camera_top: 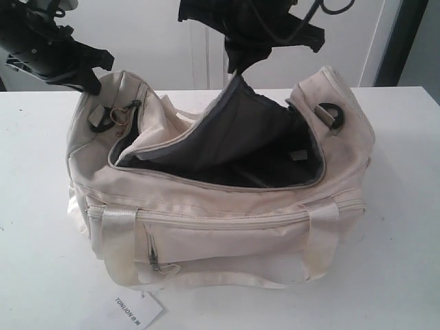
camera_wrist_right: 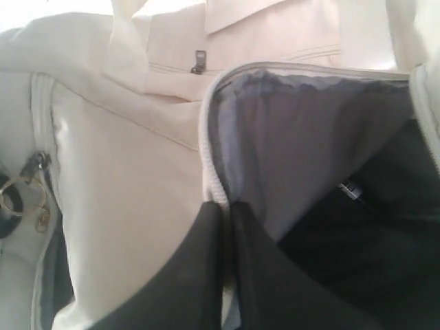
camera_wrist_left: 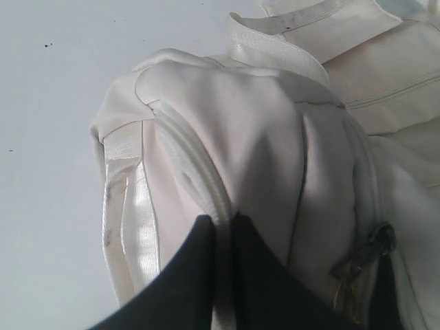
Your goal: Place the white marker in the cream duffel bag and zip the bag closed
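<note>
The cream duffel bag [camera_top: 227,234] lies on the white table with its top unzipped and its dark lining showing. My right gripper [camera_top: 237,72] is shut on the zipper edge of the top flap [camera_top: 234,130] and holds it up. The right wrist view shows that gripper [camera_wrist_right: 223,204] pinching the flap [camera_wrist_right: 295,137] at its white zipper tape. My left gripper [camera_top: 93,86] is shut on a piped seam at the bag's left end, with the gripper [camera_wrist_left: 221,220] closed around the cream piping of the bag [camera_wrist_left: 261,137]. The white marker is out of view.
The main zipper pull [camera_top: 124,113] with a brass ring sits at the bag's left end, near the left gripper. A white paper tag [camera_top: 130,311] printed TONLION lies on the table [camera_top: 41,261] in front of the bag. A black ring [camera_top: 331,113] sits at the right end.
</note>
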Controlling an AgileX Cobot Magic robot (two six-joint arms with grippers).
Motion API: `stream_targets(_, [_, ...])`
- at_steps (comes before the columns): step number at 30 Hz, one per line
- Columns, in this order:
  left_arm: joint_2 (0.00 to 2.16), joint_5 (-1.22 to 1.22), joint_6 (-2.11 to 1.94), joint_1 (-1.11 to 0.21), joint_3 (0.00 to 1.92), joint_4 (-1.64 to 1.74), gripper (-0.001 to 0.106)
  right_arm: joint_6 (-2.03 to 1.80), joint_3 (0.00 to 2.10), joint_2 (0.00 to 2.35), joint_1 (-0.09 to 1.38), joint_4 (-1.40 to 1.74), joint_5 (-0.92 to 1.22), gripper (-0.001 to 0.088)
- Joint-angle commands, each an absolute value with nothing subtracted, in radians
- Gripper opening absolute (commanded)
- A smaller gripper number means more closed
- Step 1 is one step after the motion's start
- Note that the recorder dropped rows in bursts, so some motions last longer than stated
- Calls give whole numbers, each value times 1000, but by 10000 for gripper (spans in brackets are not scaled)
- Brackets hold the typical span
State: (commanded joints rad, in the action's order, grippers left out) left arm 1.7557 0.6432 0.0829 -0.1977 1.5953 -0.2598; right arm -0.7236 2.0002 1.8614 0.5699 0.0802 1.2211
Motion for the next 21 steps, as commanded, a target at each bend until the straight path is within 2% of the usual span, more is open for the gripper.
stream_targets(9, [1756,643,83,-198,1595,-260,0,-633,1991,1795,586,56,1221,13])
stream_targets(21, [1756,643,83,-198,1595,-260,0,-494,1757,1709,586,86,1221,13])
